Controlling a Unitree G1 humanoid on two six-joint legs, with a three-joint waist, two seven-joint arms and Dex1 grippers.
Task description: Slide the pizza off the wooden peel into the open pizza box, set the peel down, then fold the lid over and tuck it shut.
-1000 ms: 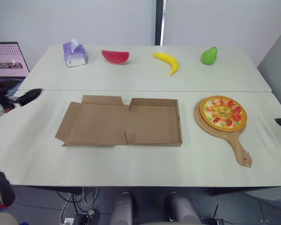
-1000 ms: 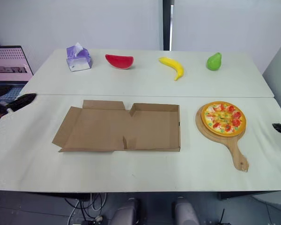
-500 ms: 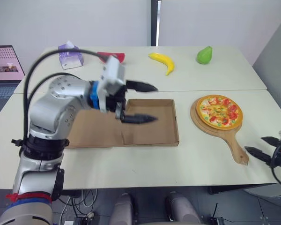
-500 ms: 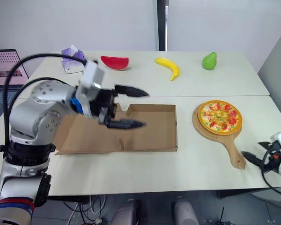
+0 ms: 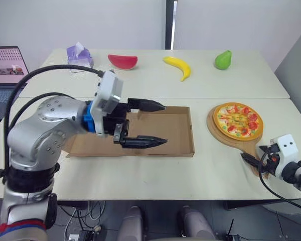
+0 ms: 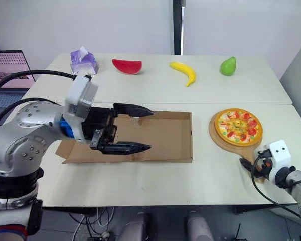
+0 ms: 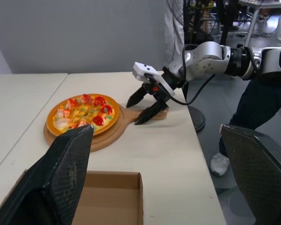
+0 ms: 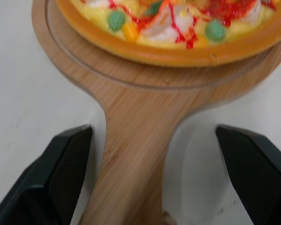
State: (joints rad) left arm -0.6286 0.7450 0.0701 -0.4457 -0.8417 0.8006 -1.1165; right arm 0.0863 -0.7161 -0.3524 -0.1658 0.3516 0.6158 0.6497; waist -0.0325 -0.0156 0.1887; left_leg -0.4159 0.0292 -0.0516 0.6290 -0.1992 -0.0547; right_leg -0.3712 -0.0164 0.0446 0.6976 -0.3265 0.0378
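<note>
The pizza lies on the round wooden peel at the table's right, handle pointing toward me. My right gripper is open at the handle's end, one finger on each side of it, apart from the wood. The open cardboard pizza box lies flat at the middle, its lid spread to the left and partly hidden by my left arm. My left gripper hovers open over the box tray, holding nothing. The left wrist view looks across at the pizza and the right gripper.
Along the far table stand a tissue pack, a watermelon slice, a banana and a green pear. A laptop screen sits at the far left. A person's leg shows past the table's right end.
My right gripper has moved in from the table's right edge to straddle the peel handle's end. The left gripper has risen slightly higher over the box.
</note>
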